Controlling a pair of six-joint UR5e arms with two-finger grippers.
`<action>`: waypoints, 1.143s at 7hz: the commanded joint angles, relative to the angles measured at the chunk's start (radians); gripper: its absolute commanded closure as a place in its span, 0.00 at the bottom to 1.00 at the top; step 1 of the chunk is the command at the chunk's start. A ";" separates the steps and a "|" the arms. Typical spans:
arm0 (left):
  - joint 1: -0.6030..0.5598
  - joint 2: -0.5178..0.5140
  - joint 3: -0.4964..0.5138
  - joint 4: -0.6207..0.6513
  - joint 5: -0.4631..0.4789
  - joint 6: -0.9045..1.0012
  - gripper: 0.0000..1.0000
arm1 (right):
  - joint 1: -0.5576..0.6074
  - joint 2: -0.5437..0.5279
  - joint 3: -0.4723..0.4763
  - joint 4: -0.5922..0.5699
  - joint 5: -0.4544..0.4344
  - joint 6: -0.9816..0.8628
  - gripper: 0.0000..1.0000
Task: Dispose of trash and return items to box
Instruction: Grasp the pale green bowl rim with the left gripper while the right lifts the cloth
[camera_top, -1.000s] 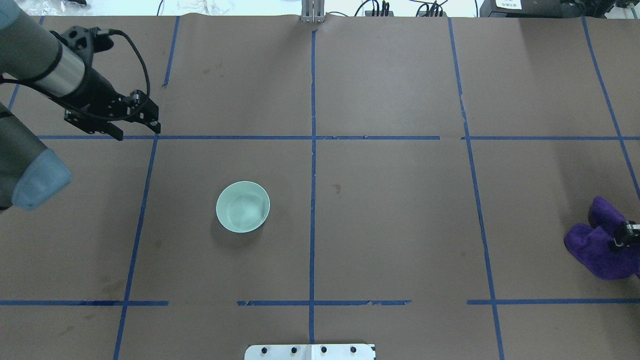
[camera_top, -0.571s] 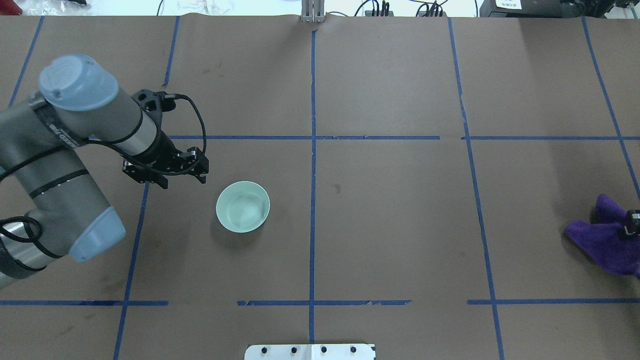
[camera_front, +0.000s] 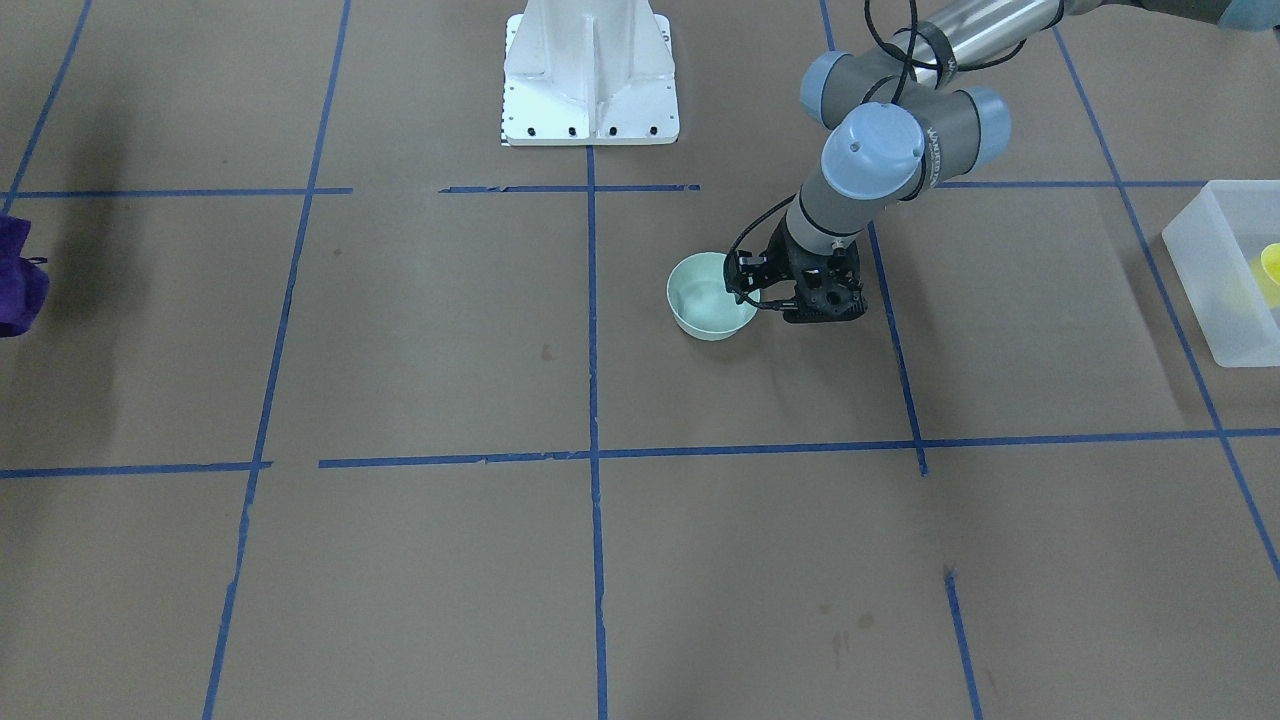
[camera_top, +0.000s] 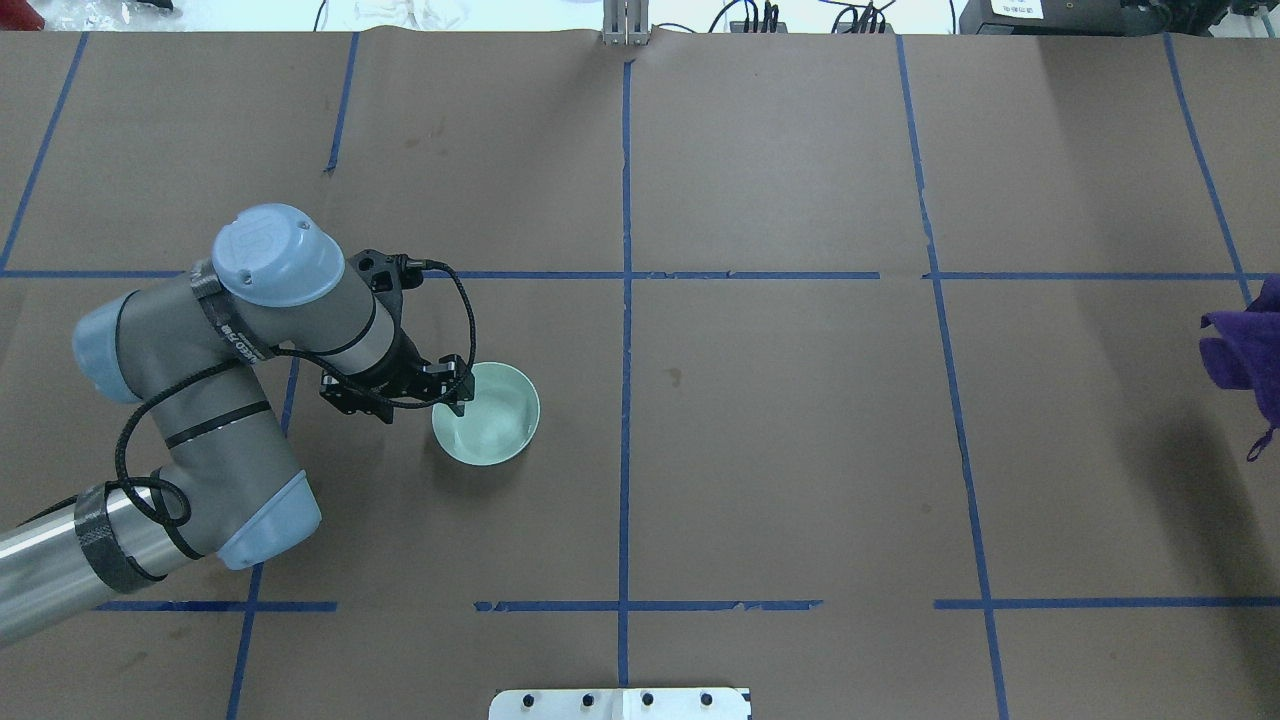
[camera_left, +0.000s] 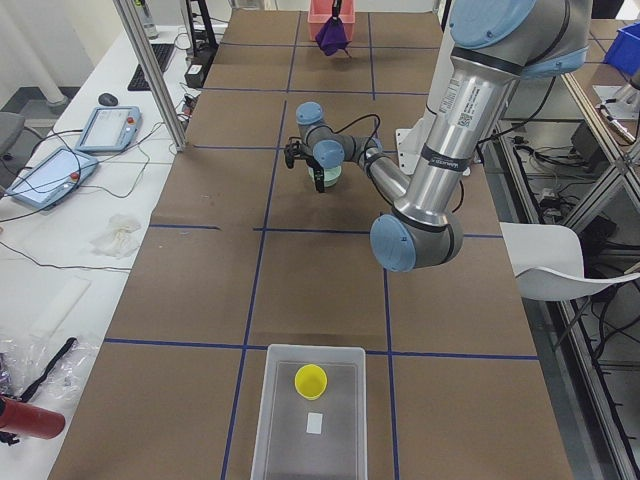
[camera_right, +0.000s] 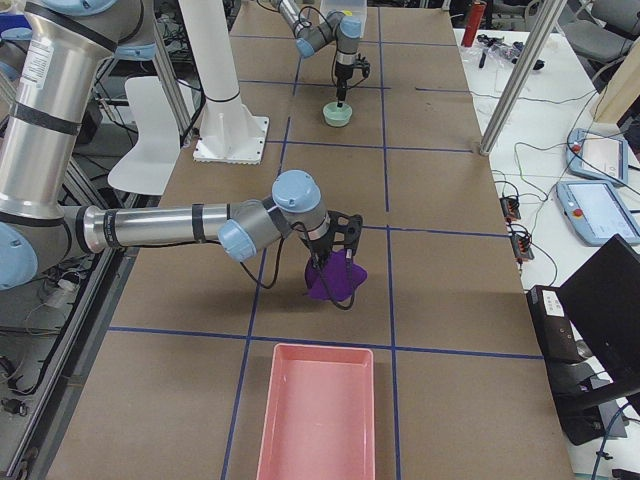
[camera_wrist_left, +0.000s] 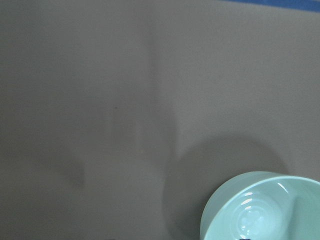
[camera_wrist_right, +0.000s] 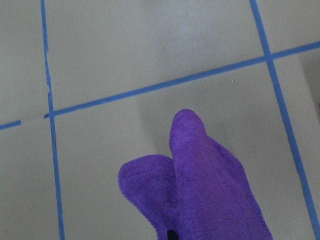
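Note:
The yellow cup stands inside the frosted white box at the table's left end; both also show in the exterior left view, the cup within the box. A mint-green bowl sits left of centre. My left gripper is open and low at the bowl's left rim, one finger over the inside and one outside. It also shows in the front-facing view. My right gripper is shut on a purple cloth held above the table; the cloth hangs below the wrist camera.
A pink bin sits at the table's right end, just past the hanging cloth. The white robot base stands at the near middle edge. Blue tape lines divide the brown table cover.
My left arm has swung right and down from the far left, bringing its open gripper to the bowl's rim. The purple cloth has lifted and moved toward the right edge.

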 joint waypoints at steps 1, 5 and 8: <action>0.043 -0.002 0.019 -0.019 0.004 -0.007 0.25 | 0.140 0.019 -0.011 -0.036 0.006 -0.099 1.00; 0.049 -0.017 0.001 -0.026 0.043 -0.002 1.00 | 0.356 0.140 -0.067 -0.415 -0.036 -0.638 1.00; -0.094 -0.016 -0.121 -0.007 0.059 0.005 1.00 | 0.367 0.145 -0.289 -0.412 -0.115 -0.849 1.00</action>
